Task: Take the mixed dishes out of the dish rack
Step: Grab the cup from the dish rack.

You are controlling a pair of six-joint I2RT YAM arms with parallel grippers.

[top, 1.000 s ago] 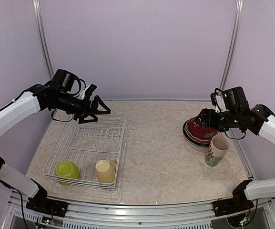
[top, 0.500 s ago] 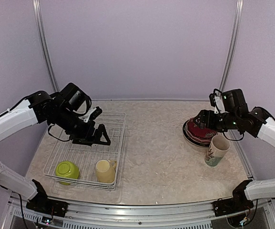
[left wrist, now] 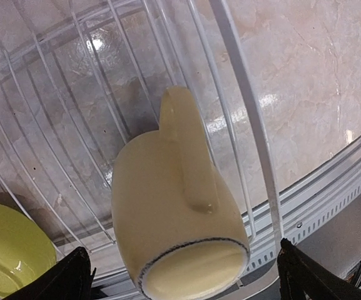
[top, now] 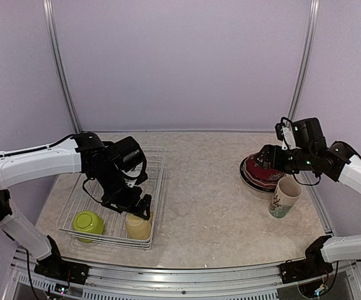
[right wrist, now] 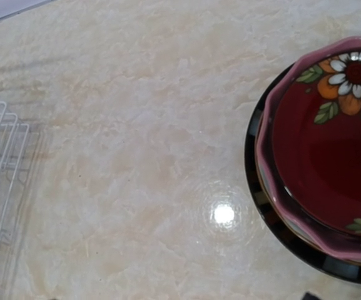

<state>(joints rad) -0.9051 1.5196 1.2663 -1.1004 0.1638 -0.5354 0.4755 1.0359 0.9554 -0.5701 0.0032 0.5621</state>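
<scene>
Place: a robot test booth, most likely in a lab; it does not look like a lived-in kitchen.
Walls (top: pixel 180 62): plain lilac panels close me in at the back and on both sides.
Frame: metal posts (top: pixel 60 69) stand at the back corners.
Table: a marble-look tabletop (top: pixel 205 200) with a slotted metal rail (top: pixel 180 282) along its near edge.
Me: my two arms (top: pixel 36 159) are bolted at that edge, with cables showing at the bases.
Kitchen touch: a rack (top: pixel 161 164) and stacked plates (top: pixel 261 174) sit on the tabletop.
</scene>
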